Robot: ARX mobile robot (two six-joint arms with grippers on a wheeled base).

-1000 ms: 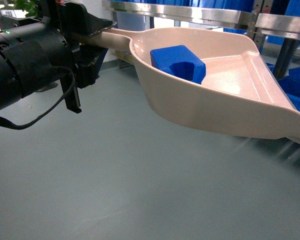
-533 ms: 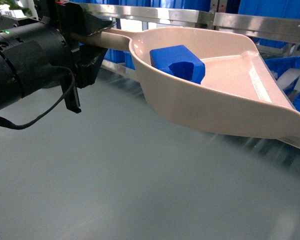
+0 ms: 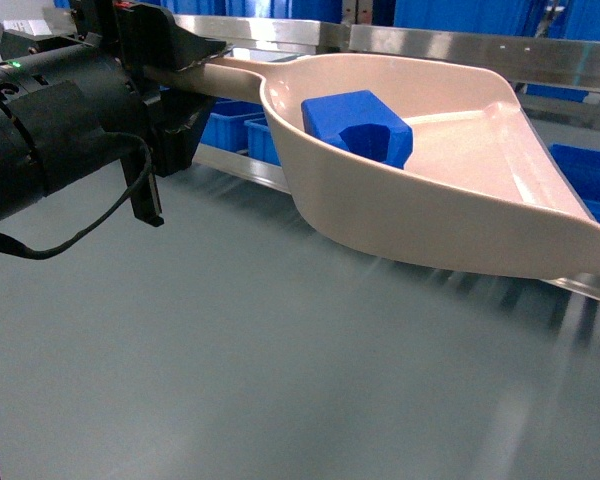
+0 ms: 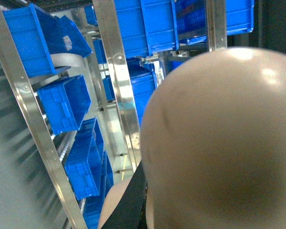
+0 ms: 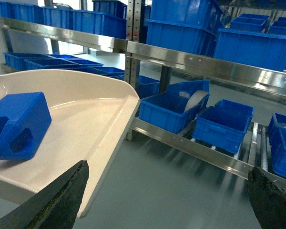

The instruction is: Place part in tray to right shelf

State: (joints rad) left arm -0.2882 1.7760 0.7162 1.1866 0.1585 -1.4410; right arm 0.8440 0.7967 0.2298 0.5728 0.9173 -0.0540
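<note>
The pale beige tray [image 3: 450, 200] hangs level above the grey floor, with my left gripper [image 3: 185, 78] shut on its long handle [image 3: 225, 72]. The bright-blue part [image 3: 355, 125] lies inside the tray near its back wall. In the left wrist view the tray's rounded back [image 4: 219, 143] fills the right side, with one black finger [image 4: 133, 200] against it. In the right wrist view, my right gripper [image 5: 169, 191] stands open and empty beside the tray's front corner [image 5: 109, 138], with the part [image 5: 16, 124] at far left. The steel shelf rack [image 3: 460, 45] stands behind the tray.
Steel rails [image 5: 205, 64] and a lower roller rail [image 5: 195, 145] carry several blue crates [image 5: 171, 112]. More blue crates [image 3: 230, 125] sit low behind the handle. An upright post [image 5: 132, 28] divides the rack. Grey floor [image 3: 230, 380] lies below.
The rack and its post have slid leftward in the head view, and blue crates have come into sight behind the handle. The tray, the part and the left gripper hold the same place.
</note>
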